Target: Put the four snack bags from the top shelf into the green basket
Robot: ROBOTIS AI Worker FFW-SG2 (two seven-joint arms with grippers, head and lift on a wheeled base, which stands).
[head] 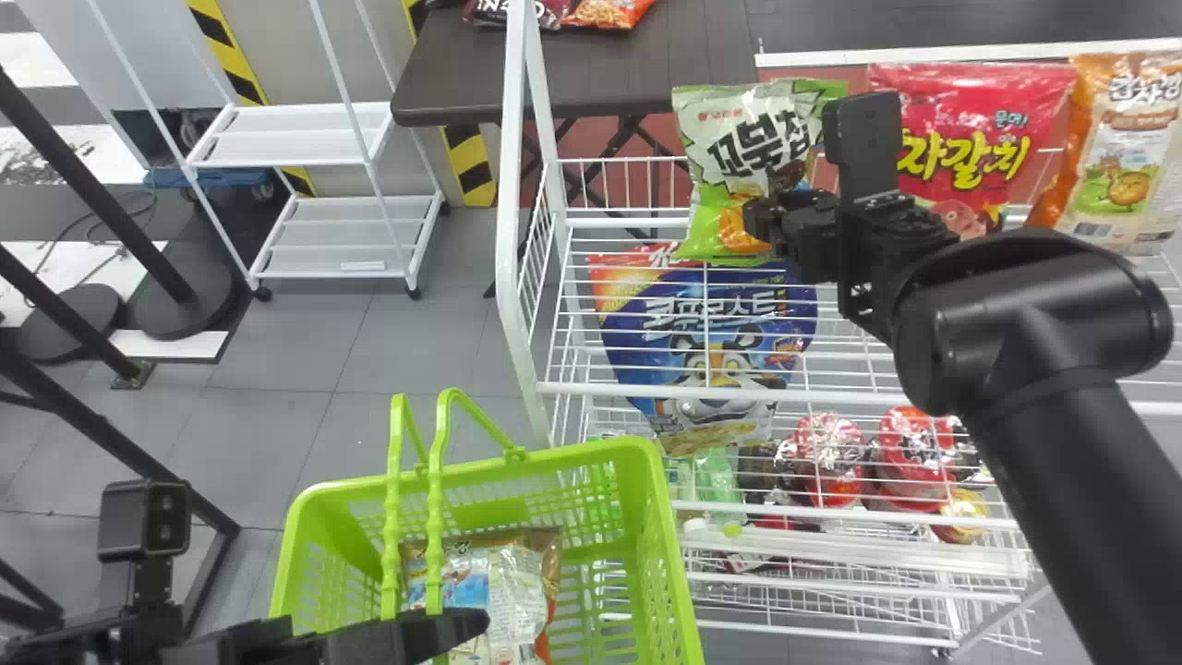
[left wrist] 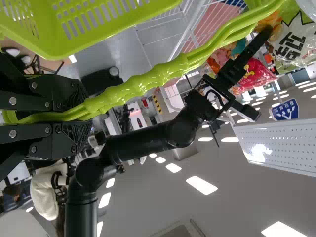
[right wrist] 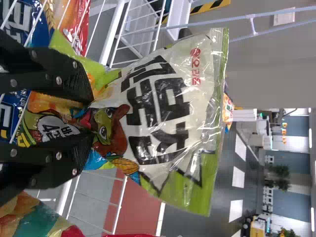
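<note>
My right gripper is at the top shelf, closed on the green-and-white snack bag around its lower part. In the right wrist view, the bag puckers between the two fingertips of the right gripper. A red snack bag and an orange one stand farther right along the shelf. My left gripper is at the green basket; in the left wrist view the left gripper grips the basket handle. At least one snack bag lies inside the basket.
The white wire rack rises behind and right of the basket. A blue bag shows through the top shelf's wires, above cups and bottles lower down. A dark table and a white cart stand farther back.
</note>
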